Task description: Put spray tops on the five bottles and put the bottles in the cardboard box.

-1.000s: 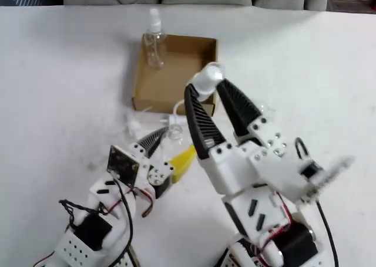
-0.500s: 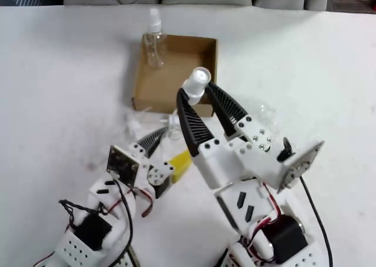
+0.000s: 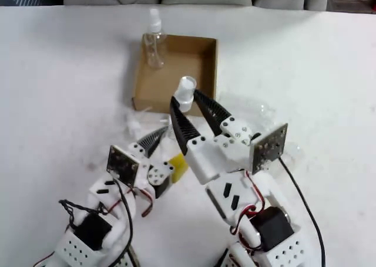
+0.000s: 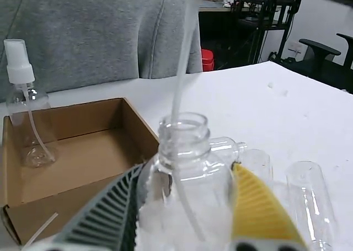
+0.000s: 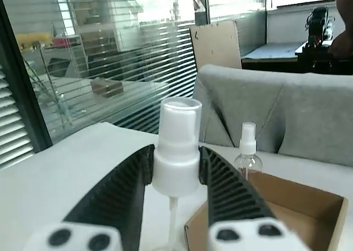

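Observation:
My right gripper (image 3: 185, 100) is shut on a white spray top (image 3: 187, 89), held upright above a clear open-necked bottle (image 3: 173, 132). My left gripper (image 3: 167, 147) is shut on that bottle, just in front of the cardboard box (image 3: 200, 50). In the left wrist view the spray top's tube (image 4: 183, 63) runs down into the neck of the bottle (image 4: 185, 151), between the fingers of the left gripper (image 4: 185, 212). The right wrist view has the spray top (image 5: 176, 146) clamped in the right gripper (image 5: 176, 174). One capped bottle (image 3: 154, 44) stands in the box's far left corner.
Clear uncapped bottles (image 4: 304, 201) lie on the table to the right of the held bottle. A loose spray top (image 3: 133, 124) lies by the box's near left corner. The box (image 4: 71, 151) has free room beside the capped bottle (image 4: 25, 118).
My right gripper has carried the spray top left and down, from over the box's near right corner to above the bottle in my left gripper. The left arm has kept still.

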{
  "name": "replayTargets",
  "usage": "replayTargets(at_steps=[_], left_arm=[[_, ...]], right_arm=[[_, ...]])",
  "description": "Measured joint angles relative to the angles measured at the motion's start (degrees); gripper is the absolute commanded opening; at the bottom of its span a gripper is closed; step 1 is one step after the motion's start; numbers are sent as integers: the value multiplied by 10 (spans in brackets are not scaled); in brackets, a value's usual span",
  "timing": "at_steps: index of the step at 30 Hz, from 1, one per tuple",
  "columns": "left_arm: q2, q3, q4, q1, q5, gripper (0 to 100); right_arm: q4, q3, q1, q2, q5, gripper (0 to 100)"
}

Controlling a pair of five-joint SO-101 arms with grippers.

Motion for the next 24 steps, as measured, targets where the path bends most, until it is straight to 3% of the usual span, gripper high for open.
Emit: replayTargets(at_steps=[10,24], left_arm=[[0,0,0,-1,0,23],[0,0,0,-1,0,23]], right_arm=[[42,17,-41,1,0,15],[105,17,-46,1,0,15]])
